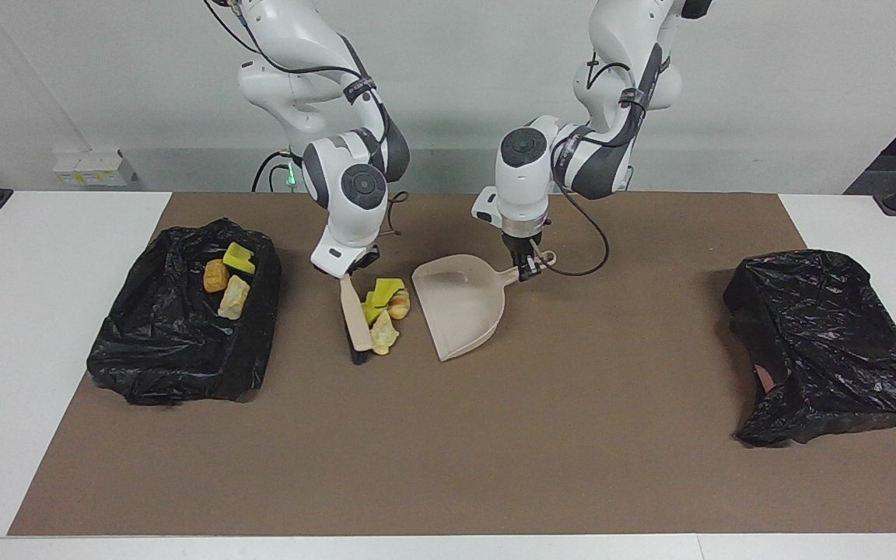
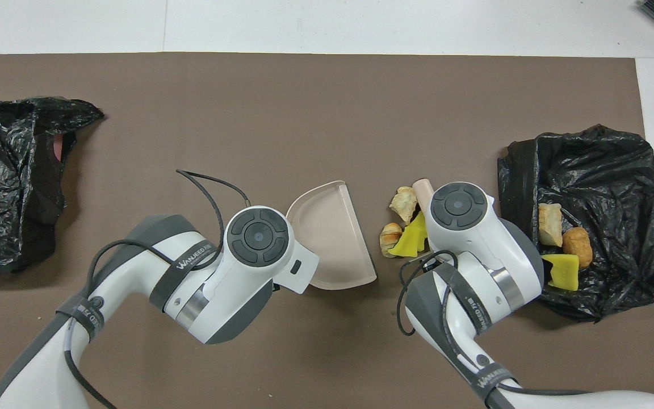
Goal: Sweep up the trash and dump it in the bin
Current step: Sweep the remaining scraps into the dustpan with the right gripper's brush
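Trash (image 1: pixel 384 309) pile, meaning yellow sponge chunks plus two pastry pieces, sits on the brown mat (image 1: pixel 448 451) between brush and dustpan, touching the brush, just short of the pan's lip. More pieces already lie in the black bag (image 1: pixel 183 327) at the right arm's end of the table.

Tool first: brush (image 1: pixel 355 320), beige handle, black bristles down on the mat, tilted, flank against the pile. Right gripper (image 1: pixel 348 272) is clamped on the handle's top end. Dustpan (image 1: pixel 460 305), beige, lies flat with its open edge facing the pile; left gripper (image 1: pixel 527 269) is closed on its handle. Pan is empty.

Outward: second black bag (image 1: pixel 829 350) at the left arm's end of the table, well apart from everything; something pinkish shows under its edge, can't tell what.

Risks, my read:
- Brush contacts the pile on one side only. Pieces are loose and light, so the piece farthest from the robots (image 1: pixel 383 336) could roll off around the bristle end instead of going into the pan.
- Sponge chunks may ride up or flip over the pan lip if the lip isn't tight on the mat.
- Pan could skid under the push; the grip is far out on the handle.
- The black bag lines an open-topped bin with raised sides, but a dump could still spill off its edge.

Writing: "WANJEED" visible on the left arm's strap (image 2: pixel 193 262) in the overhead view. Similar strap on the right arm (image 2: pixel 489 379), not readable.
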`<act>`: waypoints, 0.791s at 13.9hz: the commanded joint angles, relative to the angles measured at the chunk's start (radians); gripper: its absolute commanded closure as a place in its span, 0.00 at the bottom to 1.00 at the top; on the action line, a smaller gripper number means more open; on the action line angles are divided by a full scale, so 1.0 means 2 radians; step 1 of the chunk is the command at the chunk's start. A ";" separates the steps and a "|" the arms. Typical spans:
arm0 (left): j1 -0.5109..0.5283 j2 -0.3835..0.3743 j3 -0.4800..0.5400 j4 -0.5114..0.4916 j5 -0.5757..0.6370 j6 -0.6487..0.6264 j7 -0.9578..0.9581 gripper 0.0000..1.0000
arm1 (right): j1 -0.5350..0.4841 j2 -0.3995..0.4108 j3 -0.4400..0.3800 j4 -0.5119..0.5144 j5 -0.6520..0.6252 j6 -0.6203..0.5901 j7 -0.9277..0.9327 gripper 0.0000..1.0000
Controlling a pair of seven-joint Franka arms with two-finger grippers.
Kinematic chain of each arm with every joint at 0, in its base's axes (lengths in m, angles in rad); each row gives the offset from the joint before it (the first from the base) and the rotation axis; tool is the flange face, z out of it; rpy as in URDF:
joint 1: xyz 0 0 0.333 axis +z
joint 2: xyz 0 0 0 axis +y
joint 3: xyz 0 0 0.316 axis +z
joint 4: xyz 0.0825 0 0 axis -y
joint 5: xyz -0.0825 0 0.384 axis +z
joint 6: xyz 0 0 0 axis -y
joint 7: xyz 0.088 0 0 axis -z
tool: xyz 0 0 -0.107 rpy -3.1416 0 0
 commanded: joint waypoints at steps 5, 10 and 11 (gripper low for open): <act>0.002 -0.018 0.003 -0.023 0.010 0.014 -0.004 1.00 | 0.045 0.018 0.002 0.020 0.194 0.035 -0.012 1.00; 0.007 -0.016 0.003 -0.023 0.009 0.017 0.012 1.00 | 0.055 -0.010 -0.003 0.057 0.209 -0.016 0.006 1.00; 0.007 -0.016 0.003 -0.023 0.009 0.016 0.012 1.00 | 0.047 -0.025 -0.004 0.057 0.190 -0.036 0.007 1.00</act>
